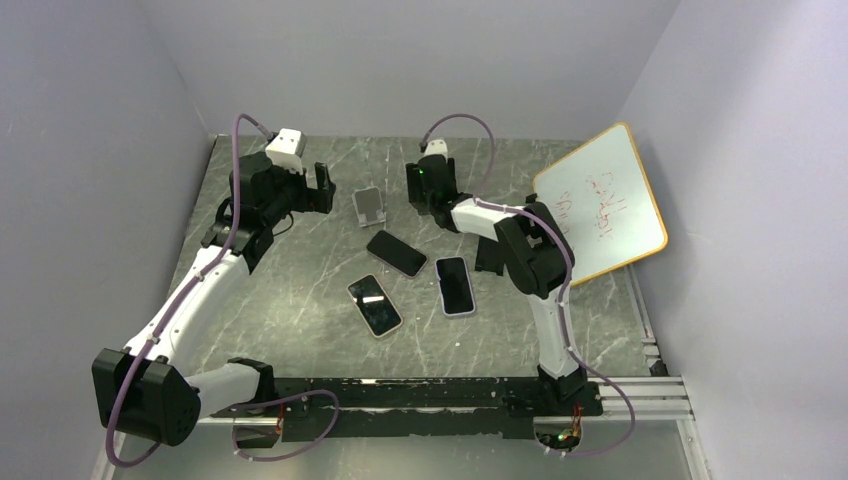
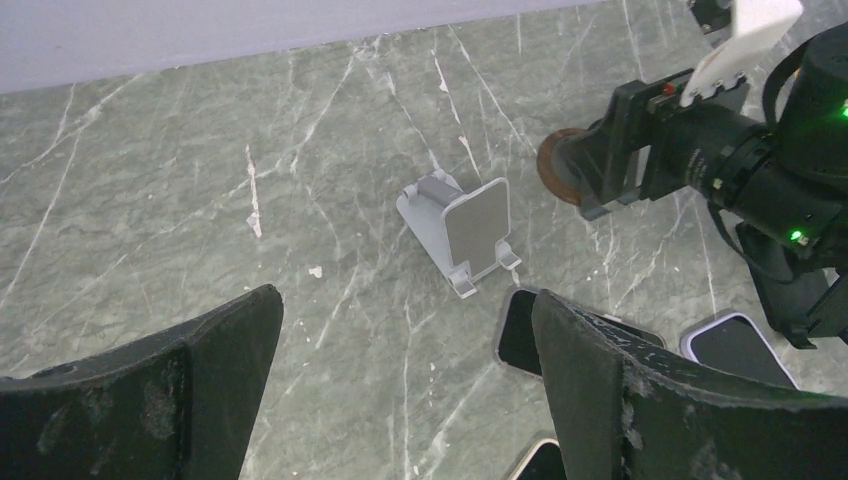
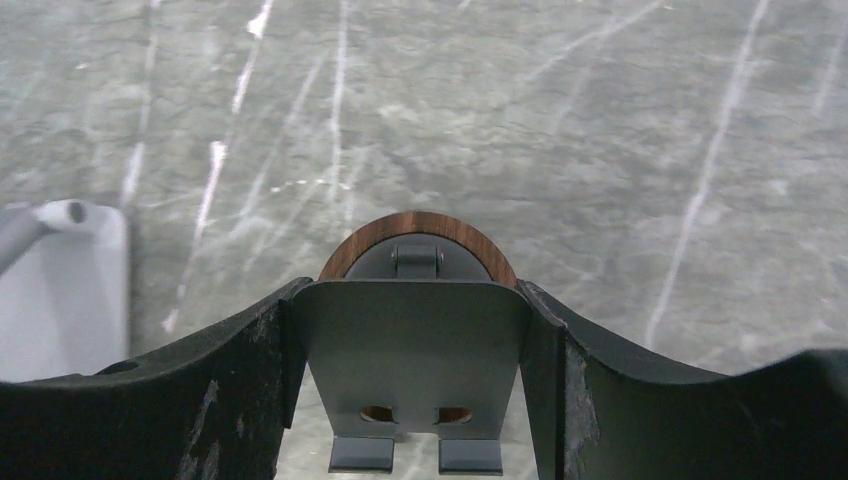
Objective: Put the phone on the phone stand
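The silver stand (image 1: 369, 205) stands upright on the marble counter (image 1: 300, 300), its backplate tilted and nothing resting on it. No phone is on a stand yet. All three lie flat, screen up, on the near side of the silver stand. The black phone (image 1: 396, 253) is the closest to it, just beside its front lip in the left wrist view. The second phone (image 1: 374, 305), pale-rimmed, lies nearer the arm bases. The third phone (image 1: 455, 286), also pale-rimmed, lies to the right of that one, and none of the three touch.

The left claw (image 2: 408, 305) hovers to the left of the silver stand with its fingers (image 2: 150, 400) spread wide and nothing between them. Through that gap the silver stand shows, well apart from both fingers.

The right claw (image 3: 410, 300) is to the right of the silver stand and clamped on a dark stand (image 2: 575, 165) — a dark plate on a round wooden base. Its fingers press both edges of the plate, and the base faces the silver stand without touching it.

A whiteboard (image 1: 600, 205) leans against the wall far to the right of the silver stand.
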